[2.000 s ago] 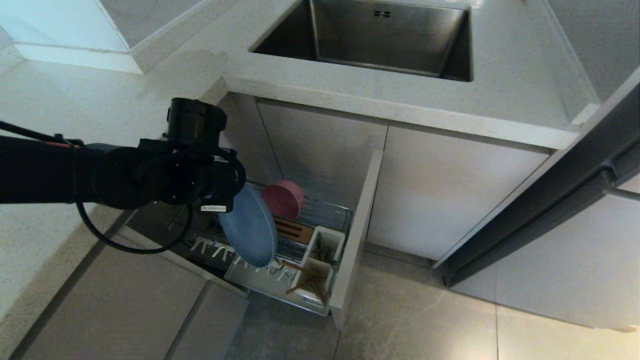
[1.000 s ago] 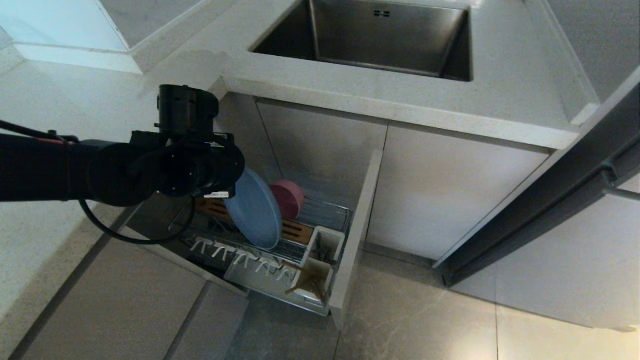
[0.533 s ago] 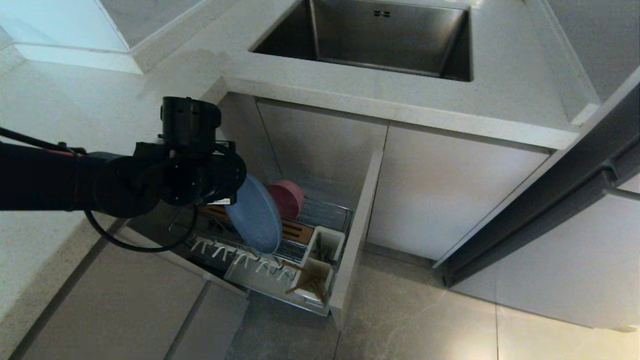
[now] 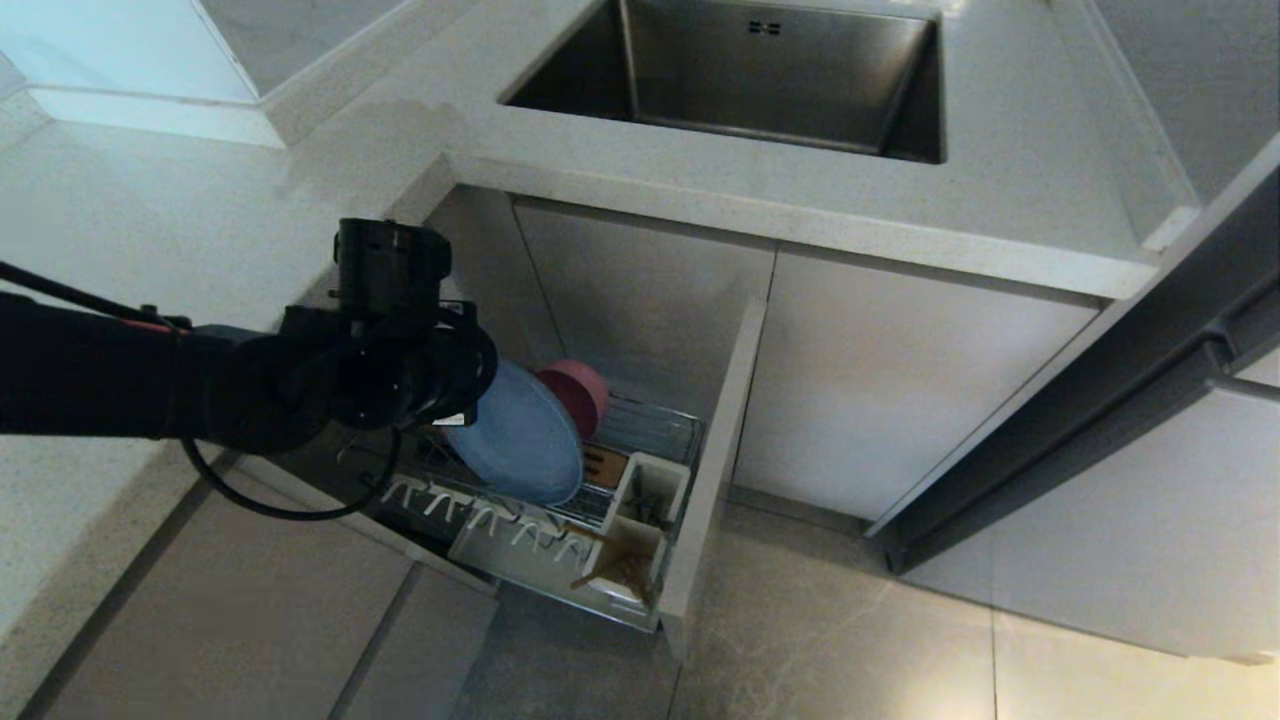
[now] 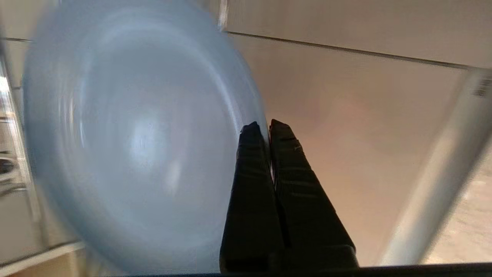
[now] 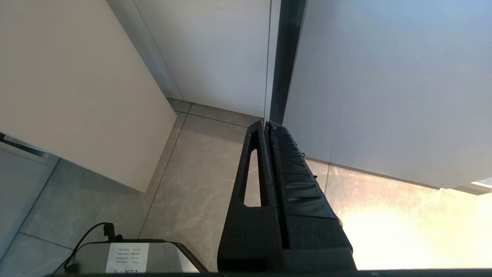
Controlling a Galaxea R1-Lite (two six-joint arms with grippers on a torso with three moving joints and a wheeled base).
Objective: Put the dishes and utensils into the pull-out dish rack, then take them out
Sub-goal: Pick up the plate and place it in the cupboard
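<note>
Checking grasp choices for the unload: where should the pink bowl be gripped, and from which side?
Probably its upper rim, approached from above. The pink bowl stands on edge in the pull-out dish rack, with the blue plate, held in the left gripper, close in front of it.

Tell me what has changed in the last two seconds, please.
The left gripper, still shut on the rim of the blue plate, lifted it a little, lowered it again and tipped it, so its face now shows rounder above the dish rack. The pink bowl, the chopsticks and the right gripper stayed put.
</note>
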